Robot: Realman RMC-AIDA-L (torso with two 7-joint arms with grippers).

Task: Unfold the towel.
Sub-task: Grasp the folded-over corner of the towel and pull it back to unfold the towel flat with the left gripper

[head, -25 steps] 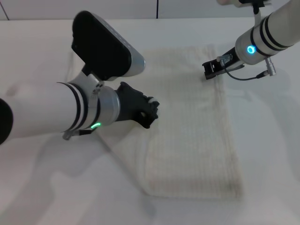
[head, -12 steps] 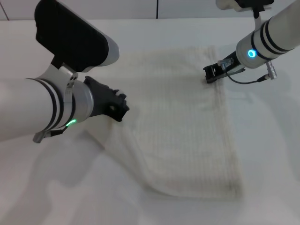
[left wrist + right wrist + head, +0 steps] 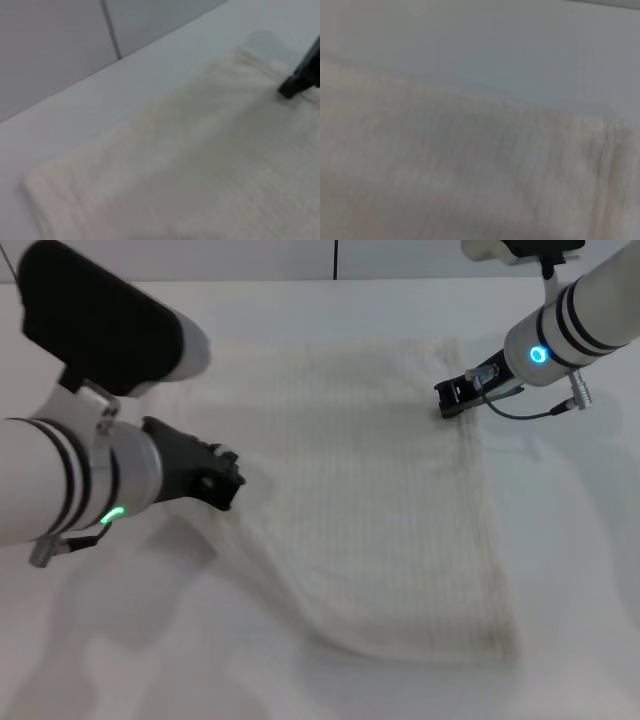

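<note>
The cream-white ribbed towel (image 3: 390, 510) lies on the white table (image 3: 585, 570), partly spread, with its upper layer drawn out to the left. My left gripper (image 3: 225, 485) is shut on that layer's left edge, raised over the table. My right gripper (image 3: 447, 402) is shut on the towel's far right corner and holds it down. The left wrist view shows the towel (image 3: 200, 165) spreading away, with the right gripper (image 3: 300, 80) dark at its far corner. The right wrist view shows the towel (image 3: 470, 175) close up, with bare table beyond its edge. No red tag shows.
The table's far edge meets a grey wall (image 3: 250, 255) with a dark vertical seam. A grey cable (image 3: 530, 405) hangs from my right wrist over the towel's right edge. Bare table lies left of and in front of the towel.
My left gripper has moved left with the towel's upper layer, and the towel now spreads wider to the left. My right gripper has stayed at the far right corner.
</note>
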